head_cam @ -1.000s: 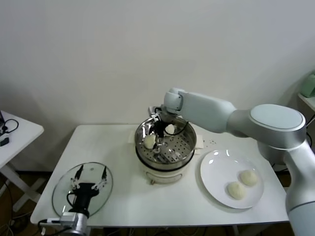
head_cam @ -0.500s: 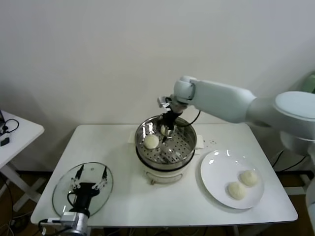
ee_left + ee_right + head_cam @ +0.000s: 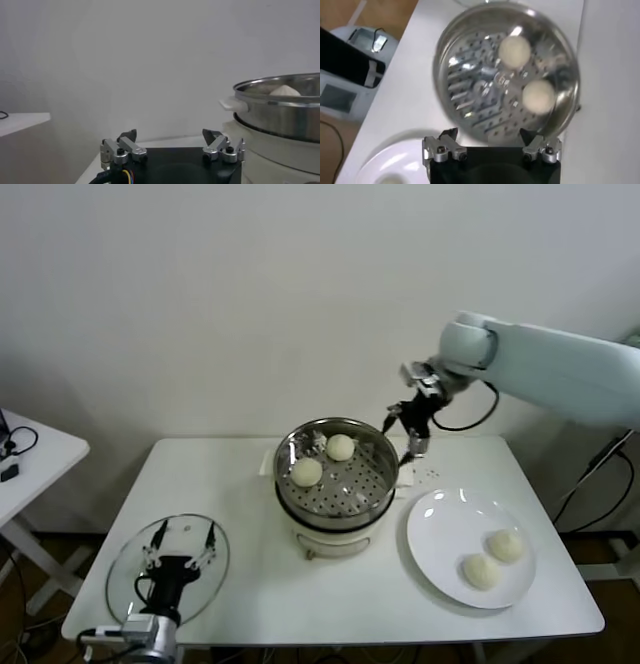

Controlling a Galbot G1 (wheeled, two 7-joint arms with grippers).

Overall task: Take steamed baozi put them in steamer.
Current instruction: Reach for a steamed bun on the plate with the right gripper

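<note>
While the left gripper [image 3: 183, 536] sits parked way down at the near left corner of the table [image 3: 240, 584], hovering right over the round glass lid [image 3: 125, 569] with its fingers spread wide and nothing in them, all the action is further back. On the near right there's a flat white plate [image 3: 440, 529] with 2 steamed baozi [image 3: 481, 571] on it, sitting close together toward its right side, one a bit nearer than the other. Behind that, roughly mid-table, is the steamer [image 3: 379, 484], a shiny steel basket on a white cooker base, and it's got 2 more buns on its perforated floor, both in the back left part, side by side but not touching as far as I can see. The right wrist view looks straight down into the basket [image 3: 445, 55] and shows the same pair of buns plus a sliver of the plate. Furthest back, the right gripper [image 3: 408, 427] hangs in the air just past the steamer's back right rim, up above the table, well clear of the buns. Its fingers are apart and totally empty, which the right wrist view backs up. The left wrist view catches 1 bun peeking over the steamer's rim.
</note>
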